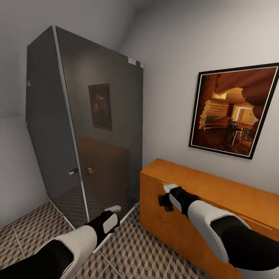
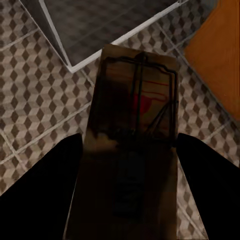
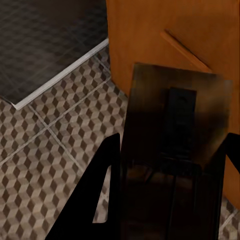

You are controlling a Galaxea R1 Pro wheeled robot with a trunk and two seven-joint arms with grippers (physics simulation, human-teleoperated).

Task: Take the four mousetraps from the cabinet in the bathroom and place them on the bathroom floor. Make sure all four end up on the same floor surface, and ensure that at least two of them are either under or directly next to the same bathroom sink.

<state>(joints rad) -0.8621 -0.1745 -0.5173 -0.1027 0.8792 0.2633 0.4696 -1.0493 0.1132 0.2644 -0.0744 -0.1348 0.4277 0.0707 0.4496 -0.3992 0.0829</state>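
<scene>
My left gripper (image 1: 111, 217) is shut on a mousetrap (image 2: 134, 120), a brown board with wire and a red mark. It hangs low over the cube-patterned bathroom floor (image 1: 147, 252) beside the shower's corner. My right gripper (image 1: 167, 198) is shut on a second mousetrap (image 3: 172, 135), held in the air in front of the orange-brown cabinet (image 1: 217, 201). In the right wrist view the cabinet (image 3: 170, 35) front stands just behind that board. The sink is out of view.
A dark glass shower enclosure (image 1: 97, 128) with a pale threshold fills the left corner. A framed painting (image 1: 236, 112) hangs on the wall above the cabinet. Open tiles lie between the shower and the cabinet.
</scene>
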